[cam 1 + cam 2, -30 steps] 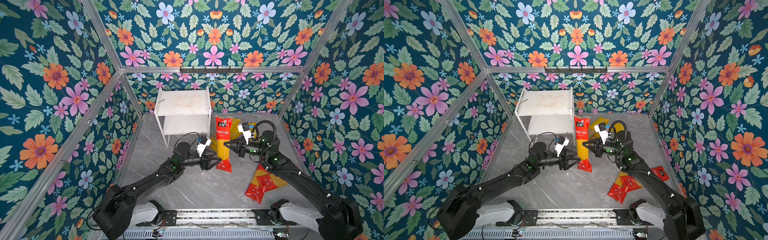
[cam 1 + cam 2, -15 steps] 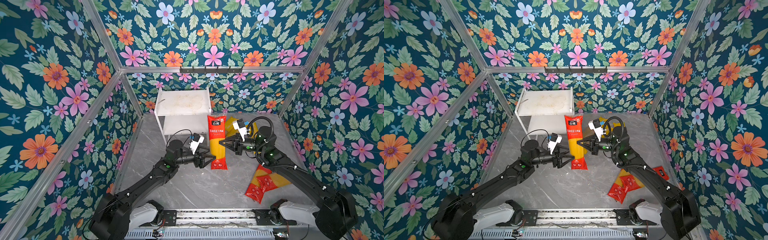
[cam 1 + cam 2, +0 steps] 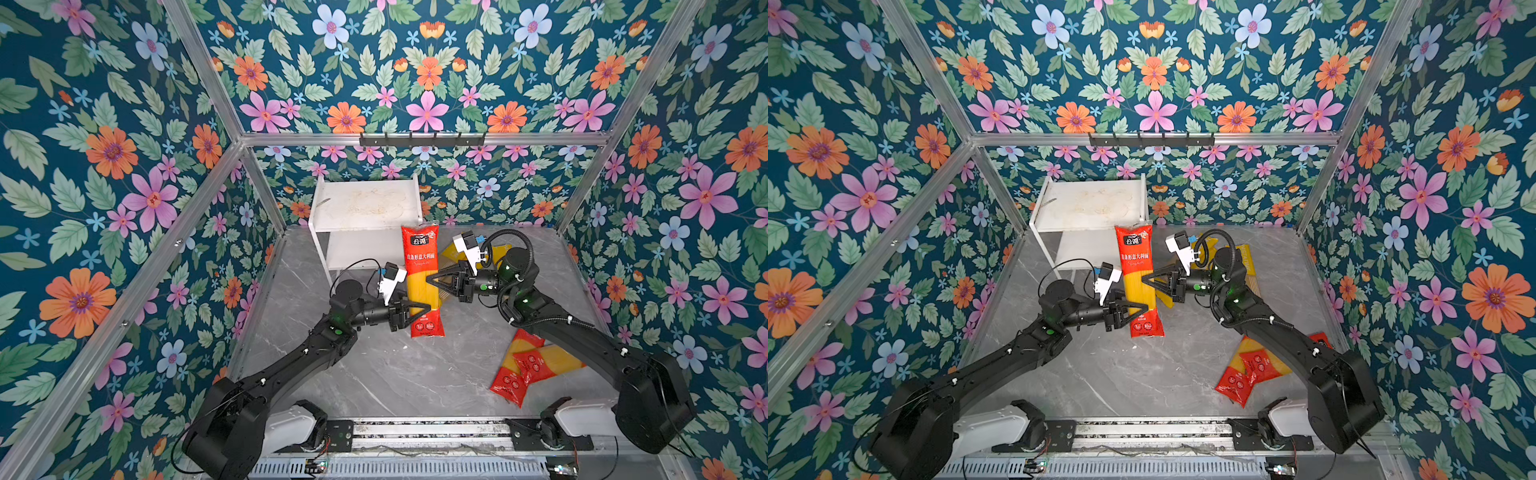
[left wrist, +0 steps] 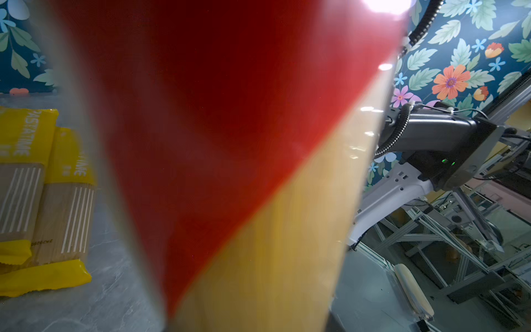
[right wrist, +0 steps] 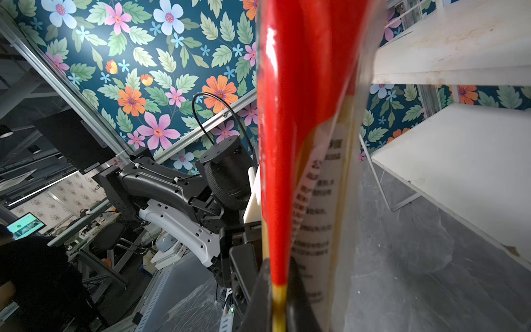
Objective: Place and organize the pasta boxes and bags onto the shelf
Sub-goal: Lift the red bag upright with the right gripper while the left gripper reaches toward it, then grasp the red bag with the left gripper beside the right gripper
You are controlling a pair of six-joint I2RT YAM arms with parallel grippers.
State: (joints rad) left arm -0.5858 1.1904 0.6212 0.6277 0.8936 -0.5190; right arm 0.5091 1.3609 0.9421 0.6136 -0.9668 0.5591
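Holding the long red-ended spaghetti pack (image 3: pixel 417 272) with the clear middle upright, just in front of the right corner of the small white two-tier shelf (image 3: pixel 365 203), the right gripper (image 3: pixel 431 279) is pinched tight on its edge halfway up. Meanwhile the left gripper (image 3: pixel 417 309) straddles the lower red end, but honestly can't tell if it's actually clamping.
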